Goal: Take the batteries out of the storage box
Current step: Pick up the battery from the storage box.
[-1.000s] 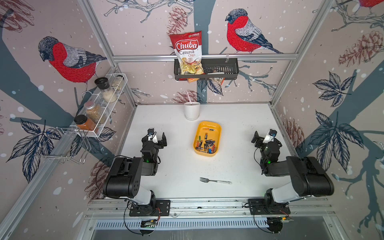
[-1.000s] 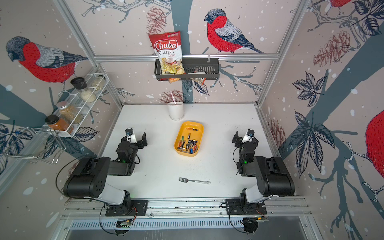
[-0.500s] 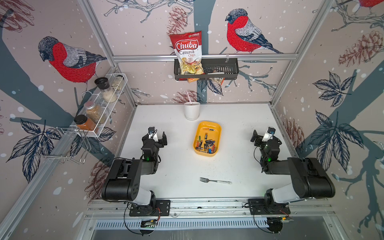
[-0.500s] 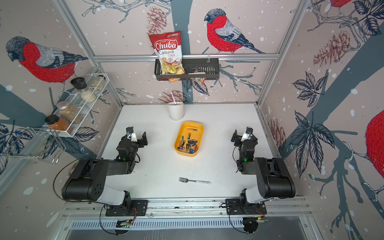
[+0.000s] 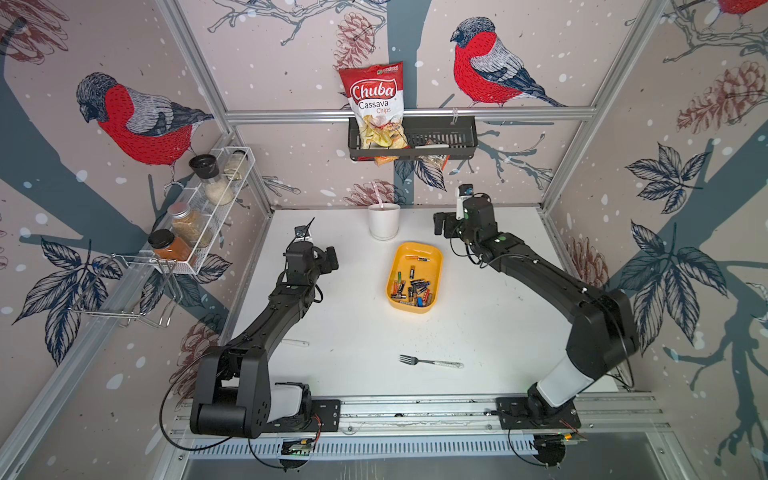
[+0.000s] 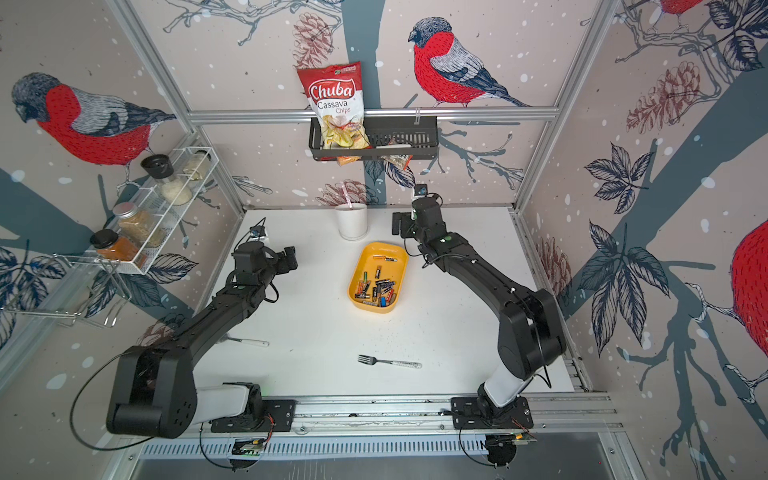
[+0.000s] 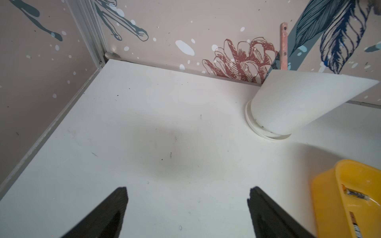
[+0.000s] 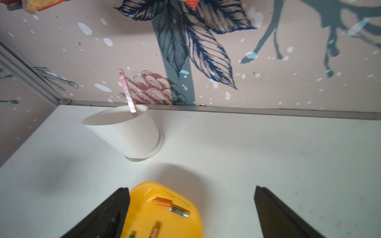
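- Near the middle of the white tabletop (image 5: 340, 324), a yellow storage box (image 5: 391, 275), flat on the surface, long side running front to back, seen in both top views.
- Inside the storage box, a loose heap of batteries (image 5: 411, 289) toward the near end, with a couple more lying apart at the far end; all within the walls.
- Over bare tabletop to the left of the box, the left claw (image 7: 188, 188), raised, jaws spread wide, nothing between them; in the left wrist view, only a corner of the box at the frame's edge.
- Off the far right corner of the box and just right of the cup (image 5: 384, 222), the right claw (image 8: 190, 188), raised, jaws spread wide, nothing gripped.
- In the right wrist view, one dark finger (image 8: 115, 206) overlapping the box rim, with two batteries on the yellow floor just beside it.
- Behind the box, close to the back wall, the white cup upright, a pink stick (image 5: 377, 195) leaning out of it.
- Toward the front of the tabletop, well apart from the box, a fork (image 5: 430, 363) lying flat.
- Partly under the left arm, a white-handled utensil (image 6: 249, 342); its head hidden, kind not clear.
- On the back wall, a black basket (image 5: 453, 137) with a red bag of chips (image 5: 374, 104) standing in it.
- On the left wall, a white wire rack (image 5: 249, 166) with spice jars (image 5: 183, 224).
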You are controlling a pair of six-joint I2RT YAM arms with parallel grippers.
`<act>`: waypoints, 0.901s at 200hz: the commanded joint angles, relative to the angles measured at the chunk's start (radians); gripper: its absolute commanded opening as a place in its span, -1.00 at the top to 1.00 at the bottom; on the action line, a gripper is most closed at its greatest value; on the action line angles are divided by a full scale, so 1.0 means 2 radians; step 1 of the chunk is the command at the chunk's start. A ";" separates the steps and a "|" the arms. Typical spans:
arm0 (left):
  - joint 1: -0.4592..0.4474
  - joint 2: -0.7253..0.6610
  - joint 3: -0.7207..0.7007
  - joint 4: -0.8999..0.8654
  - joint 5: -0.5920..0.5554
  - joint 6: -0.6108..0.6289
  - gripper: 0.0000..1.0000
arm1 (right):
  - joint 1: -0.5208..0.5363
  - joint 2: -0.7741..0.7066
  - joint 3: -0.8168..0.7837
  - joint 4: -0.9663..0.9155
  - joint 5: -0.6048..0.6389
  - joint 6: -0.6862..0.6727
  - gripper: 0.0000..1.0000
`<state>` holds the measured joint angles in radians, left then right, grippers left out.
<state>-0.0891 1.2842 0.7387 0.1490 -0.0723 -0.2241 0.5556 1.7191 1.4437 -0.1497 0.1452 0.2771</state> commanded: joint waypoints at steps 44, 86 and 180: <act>-0.005 -0.015 0.041 -0.127 0.027 -0.052 -0.89 | 0.062 0.143 0.134 -0.184 -0.051 0.081 -0.99; -0.008 -0.002 0.040 -0.128 0.057 -0.076 -0.89 | 0.063 0.176 0.134 -0.190 -0.067 0.101 -0.88; -0.028 0.023 0.047 -0.134 0.072 -0.091 -0.72 | 0.059 0.232 0.156 -0.217 -0.086 0.100 -0.09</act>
<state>-0.1394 1.3224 0.8196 -0.1043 0.0525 -0.3927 0.6746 2.1639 1.7386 -0.5587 -0.0093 0.4728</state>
